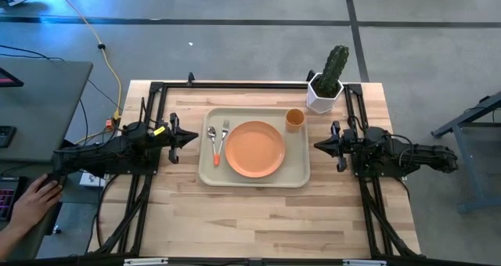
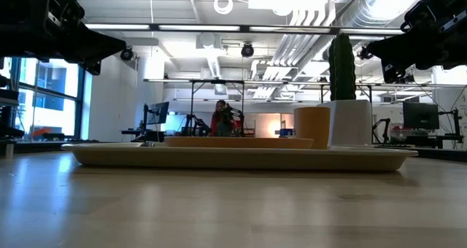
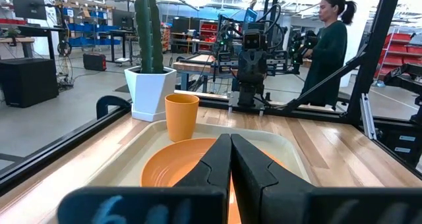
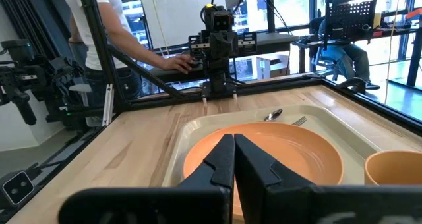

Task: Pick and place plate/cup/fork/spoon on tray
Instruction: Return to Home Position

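The beige tray (image 1: 205, 172) lies at the table's middle. On it rest the orange plate (image 1: 255, 149), the orange cup (image 1: 294, 120) upright at its far right corner, and the spoon (image 1: 212, 143) and fork (image 1: 222, 140) side by side left of the plate. My left gripper (image 1: 193, 138) is shut and empty, left of the tray and above the table. My right gripper (image 1: 318, 145) is shut and empty, right of the tray. The plate (image 3: 173, 167) and cup (image 3: 181, 116) show in the left wrist view, the plate (image 4: 277, 148), spoon (image 4: 273, 114) and fork (image 4: 299, 120) in the right wrist view.
A white pot with a green cactus (image 1: 326, 84) stands at the table's far right, just behind the cup. A person's hand (image 1: 35, 201) is off the table's left edge. A person (image 3: 330, 46) stands beyond the right side. Bare wood lies near the front edge.
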